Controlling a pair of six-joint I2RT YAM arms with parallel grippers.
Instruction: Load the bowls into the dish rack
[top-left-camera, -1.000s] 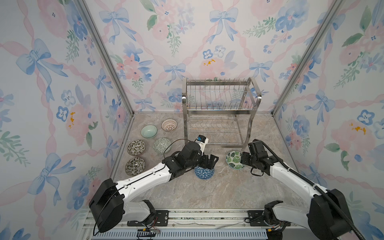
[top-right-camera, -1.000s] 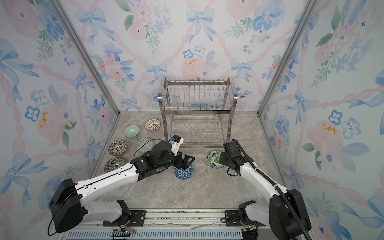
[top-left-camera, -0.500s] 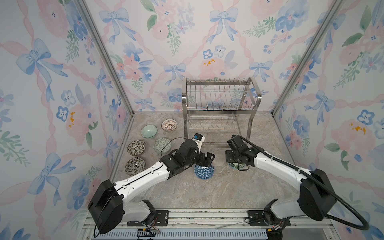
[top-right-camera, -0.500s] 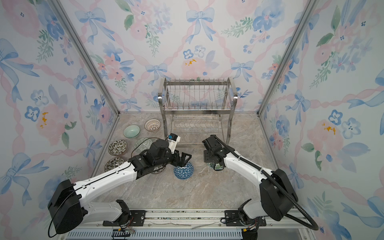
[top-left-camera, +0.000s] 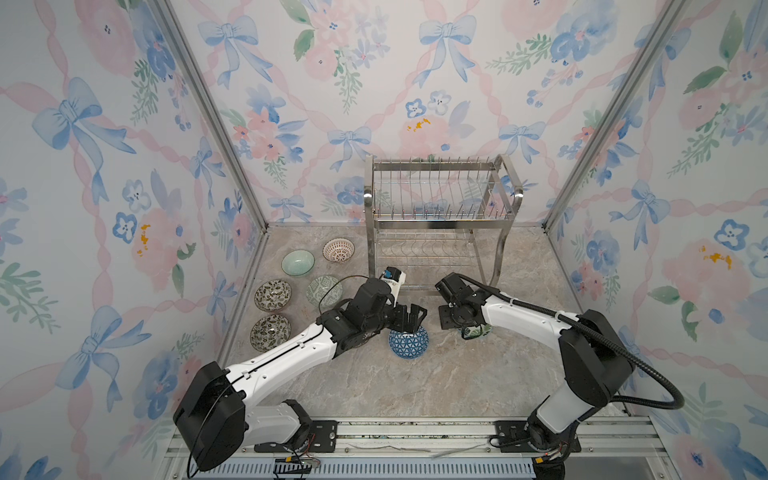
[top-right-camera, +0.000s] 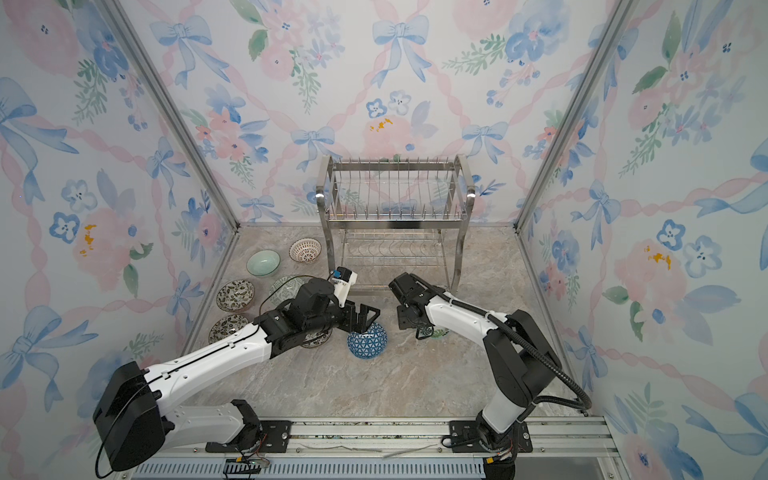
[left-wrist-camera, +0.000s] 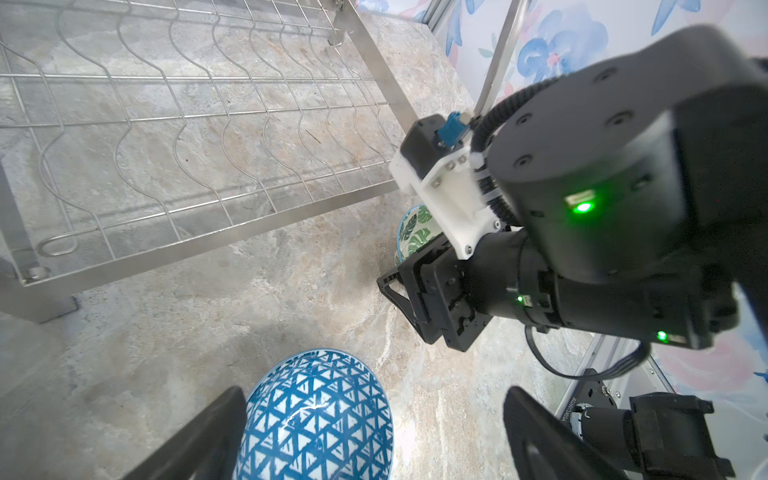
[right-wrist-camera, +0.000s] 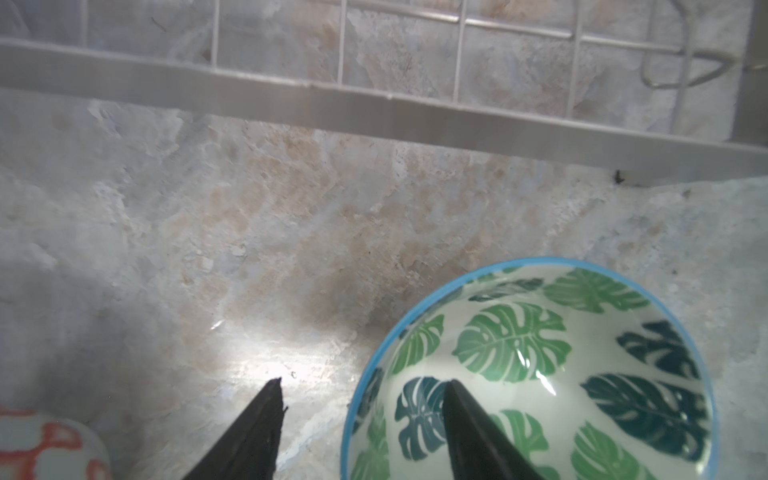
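Dish rack (top-left-camera: 440, 216): two-tier polished steel wire with a wavy lower grid, at 12 o'clock on the marbled table (top-left-camera: 415, 386); blue-triangle bowl (top-left-camera: 409, 343): glazed, open side up, mid-table; leaf bowl (right-wrist-camera: 540, 353): glossy, blue-rimmed, at its 3 o'clock; pale green bowl (top-left-camera: 297, 263) and red-lattice bowl (top-left-camera: 338, 250): at 10 o'clock, outside the rack; left gripper (top-left-camera: 409, 318): jaws spread wide over the blue-triangle bowl, gripping nothing; right gripper (right-wrist-camera: 363, 380): jaws parted astride the leaf bowl's rim, one finger inside, unclamped.

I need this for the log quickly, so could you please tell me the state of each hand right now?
Left hand: open, straddling the blue bowl.
Right hand: open, one finger inside the leaf bowl, one outside its rim.
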